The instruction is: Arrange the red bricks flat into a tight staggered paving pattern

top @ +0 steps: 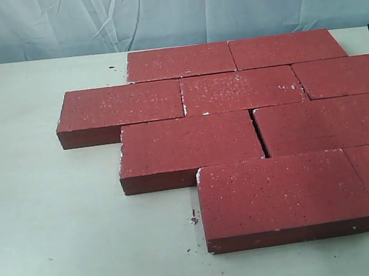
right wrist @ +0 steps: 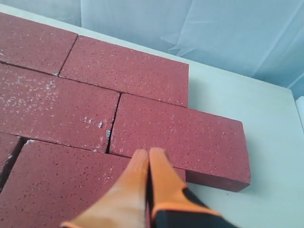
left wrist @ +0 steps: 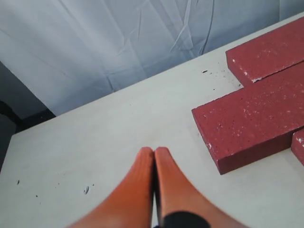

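1. On the pale surface (top: 54, 228) we've got all the red bricks (top: 233, 91) lying flat in four rows. That's nine by our count, and each row is offset from the next, so the stagger's basically there.
2. Tightness is the bit that's left, we reckon. A slanted gap (top: 259, 135) sits between the two bricks of the third row from the back, and there's a smaller chink in the second row toward the right.
3. Left end effector (left wrist: 155, 151) has its orange fingers pinched together, holding nothing, over bare surface just off the pattern's left end.
4. Right end effector (right wrist: 148, 153) is likewise pinched closed and empty, over the bricks near the pattern's right end. It's not touching them.
5. Our guess: nearly done, with only a nudge or two needed to close those seams.
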Controlling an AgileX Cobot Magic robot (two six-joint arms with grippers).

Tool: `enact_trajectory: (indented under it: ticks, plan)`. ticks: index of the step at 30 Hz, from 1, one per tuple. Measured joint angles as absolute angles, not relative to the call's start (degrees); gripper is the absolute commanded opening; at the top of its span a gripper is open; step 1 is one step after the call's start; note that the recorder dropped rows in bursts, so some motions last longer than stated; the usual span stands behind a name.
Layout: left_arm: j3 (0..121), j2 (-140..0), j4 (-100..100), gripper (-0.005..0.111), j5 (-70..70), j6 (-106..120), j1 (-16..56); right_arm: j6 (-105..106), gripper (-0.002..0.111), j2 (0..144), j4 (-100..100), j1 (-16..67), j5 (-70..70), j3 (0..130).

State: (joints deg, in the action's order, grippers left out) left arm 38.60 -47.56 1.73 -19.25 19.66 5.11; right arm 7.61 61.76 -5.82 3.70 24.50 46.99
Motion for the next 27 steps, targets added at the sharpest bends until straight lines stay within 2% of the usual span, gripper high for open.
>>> enact_trajectory:
  ticks: [13, 27]
  plan:
    - [29.5, -30.9, 5.8, 0.0, -15.2, 19.7, 5.6, 7.4, -0.001, 57.5, -3.3, 3.7, 18.2, 42.2]
    - [29.4, -25.3, 9.3, 0.0, -14.9, 19.7, 5.6, 7.4, -0.001, 56.9, -2.9, 3.7, 18.2, 42.1]
